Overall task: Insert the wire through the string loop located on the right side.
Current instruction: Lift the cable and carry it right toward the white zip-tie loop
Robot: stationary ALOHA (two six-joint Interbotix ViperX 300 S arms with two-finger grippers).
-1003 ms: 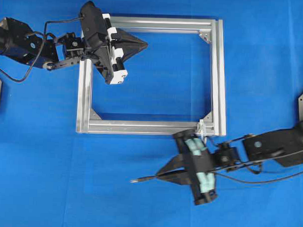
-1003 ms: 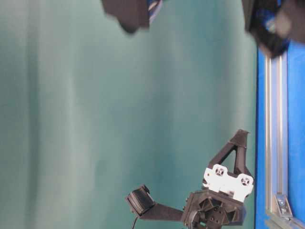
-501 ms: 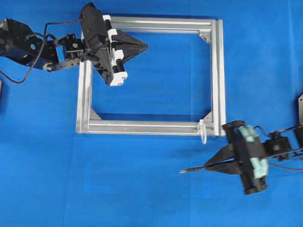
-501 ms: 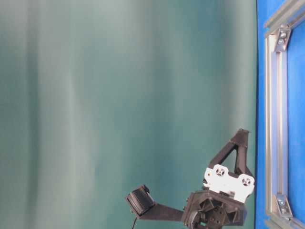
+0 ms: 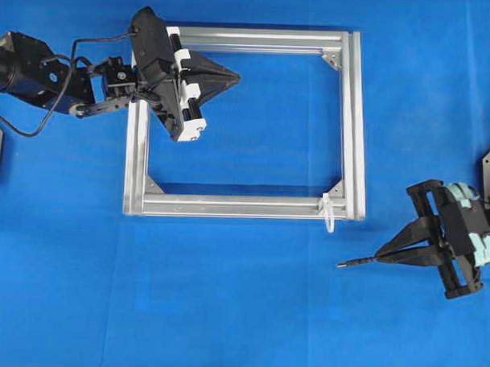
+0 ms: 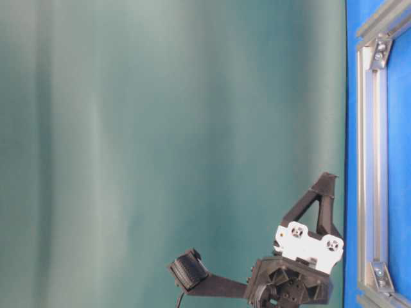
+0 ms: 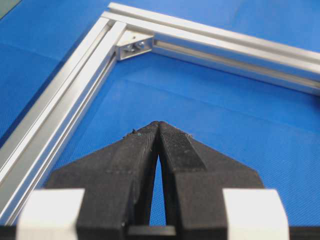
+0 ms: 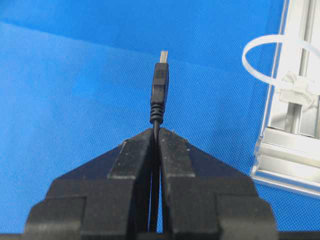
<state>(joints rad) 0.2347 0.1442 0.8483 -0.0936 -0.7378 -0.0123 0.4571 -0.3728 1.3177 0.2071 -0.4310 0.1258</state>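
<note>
Left gripper (image 5: pixel 233 73) clenched on nothing, fingertips pressed together, hovering inside the top-left part of the aluminium frame (image 5: pixel 353 123). In its wrist view the tips (image 7: pixel 158 128) point toward a frame corner with a triangular corner bracket (image 7: pixel 131 46); blue cloth (image 5: pixel 240 312) below them.

Frame is a silver rectangle of slotted bars lying flat on the cloth. String loop (image 5: pixel 329 215) sits at the right end of the frame's near bar, by the bottom-right corner, white and thin, sticking out past the bar's outer edge toward the bottom of the overhead view.

Right gripper (image 5: pixel 381 256) grasping the wire (image 5: pixel 356 262) just behind the plug, fingers tight on the cable. It's off the frame, lower right of the overhead view, below and right of the loop. Wire's long axis runs roughly left-right there, silvery plug tip pointing left and slightly down the picture. In the right wrist view the plug (image 8: pixel 159 85) points straight ahead, loop (image 8: pixel 272 62) off to the right of it, apart, not lined up. Nothing between plug and loop but cloth.
</note>
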